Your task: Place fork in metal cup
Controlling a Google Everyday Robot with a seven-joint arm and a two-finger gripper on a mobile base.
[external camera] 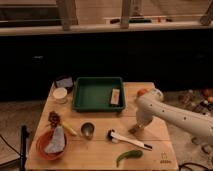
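The metal cup (87,130) is standing upright near the middle of the table (95,156). Right of the cup, just past the white-handled tool (129,141), the gripper (135,129) is hanging low over the wood. Whether it is spread or clamped I cannot tell. The fork is not showing plainly - I am judging it to be lying at the gripper's tip, right of the cup. Slim, stiff, light, slick steel is probably calling for a hold across mid-handle. Behind the cup, the green tray (98,93) is sitting.
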